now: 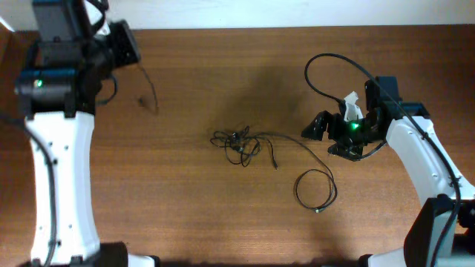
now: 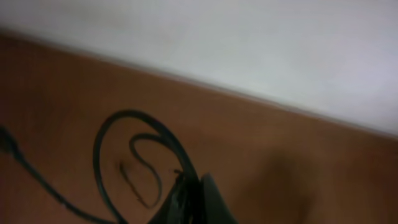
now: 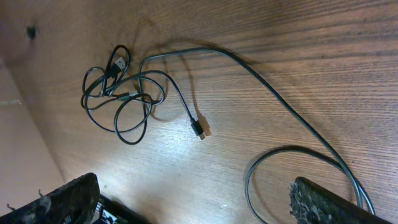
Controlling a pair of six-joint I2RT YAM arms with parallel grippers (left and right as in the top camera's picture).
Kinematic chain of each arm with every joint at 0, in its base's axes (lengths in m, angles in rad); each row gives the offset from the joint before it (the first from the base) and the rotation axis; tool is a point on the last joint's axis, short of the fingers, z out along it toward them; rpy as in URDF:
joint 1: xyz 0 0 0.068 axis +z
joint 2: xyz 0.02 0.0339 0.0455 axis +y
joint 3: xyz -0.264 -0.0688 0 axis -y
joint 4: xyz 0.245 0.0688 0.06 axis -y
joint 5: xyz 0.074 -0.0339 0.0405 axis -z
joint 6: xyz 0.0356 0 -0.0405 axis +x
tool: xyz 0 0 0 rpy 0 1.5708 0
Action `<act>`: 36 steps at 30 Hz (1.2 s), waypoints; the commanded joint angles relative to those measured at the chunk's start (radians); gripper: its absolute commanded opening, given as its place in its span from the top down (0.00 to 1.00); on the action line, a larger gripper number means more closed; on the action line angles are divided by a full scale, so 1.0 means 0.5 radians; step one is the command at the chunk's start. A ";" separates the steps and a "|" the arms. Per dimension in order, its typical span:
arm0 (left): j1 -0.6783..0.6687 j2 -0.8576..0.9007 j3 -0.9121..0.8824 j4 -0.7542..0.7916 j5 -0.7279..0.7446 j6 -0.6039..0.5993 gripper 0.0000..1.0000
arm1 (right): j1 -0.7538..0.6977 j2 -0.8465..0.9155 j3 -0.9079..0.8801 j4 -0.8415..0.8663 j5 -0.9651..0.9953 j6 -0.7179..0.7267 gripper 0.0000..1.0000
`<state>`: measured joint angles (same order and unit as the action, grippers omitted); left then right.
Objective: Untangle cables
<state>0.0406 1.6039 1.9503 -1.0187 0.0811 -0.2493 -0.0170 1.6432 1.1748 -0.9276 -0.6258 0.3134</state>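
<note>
Cables [image 1: 241,142] lie knotted at the table [image 1: 185,215] middle, one strand running to a loop [image 1: 315,189] near the wide-open right gripper [image 1: 330,137]. Left gripper [image 1: 126,46] is closed. They look light and limp; better pinch the free plug end [image 3: 199,130].

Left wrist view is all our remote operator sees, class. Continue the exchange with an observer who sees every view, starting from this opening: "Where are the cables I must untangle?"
Observer: The knot of cables lies in the middle of the table, well away from your left claw.
Operator: Is everything caught in that knot?
Observer: No. One long cable runs out of it toward the right arm and ends in a loose loop.
Operator: What is the other arm doing?
Observer: The right claw is open and holds nothing, hovering over the table by that loop.
</note>
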 commanded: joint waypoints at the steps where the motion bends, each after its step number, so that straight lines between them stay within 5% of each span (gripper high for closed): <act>1: 0.003 0.113 0.017 -0.185 -0.022 0.031 0.96 | 0.011 0.007 0.012 0.000 0.018 -0.022 0.02; 6: 0.003 0.275 0.017 -0.371 -0.022 0.032 0.92 | 0.011 0.007 0.012 -0.002 0.018 -0.023 0.02; 13: 0.010 0.520 0.017 -0.465 -0.114 0.032 0.57 | 0.011 0.007 0.012 -0.031 0.018 -0.045 0.02; 20: 0.029 0.616 0.017 -0.494 -0.111 0.032 0.49 | 0.011 0.007 0.012 -0.031 0.018 -0.060 0.02; 25: 0.030 0.622 0.017 -0.481 -0.527 -0.024 0.42 | 0.011 0.007 0.012 -0.031 0.018 -0.060 0.02; 28: 0.028 0.622 0.016 -0.487 -0.384 -0.019 0.40 | 0.011 0.007 0.012 -0.028 0.018 -0.060 0.02; 36: 0.027 0.623 -0.063 -0.385 -0.115 0.512 0.36 | 0.011 0.007 0.012 -0.030 0.018 -0.060 0.02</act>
<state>0.0483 1.9060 1.9484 -1.2480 -0.0158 -0.1242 -0.0170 1.6432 1.1748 -0.9421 -0.6258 0.2920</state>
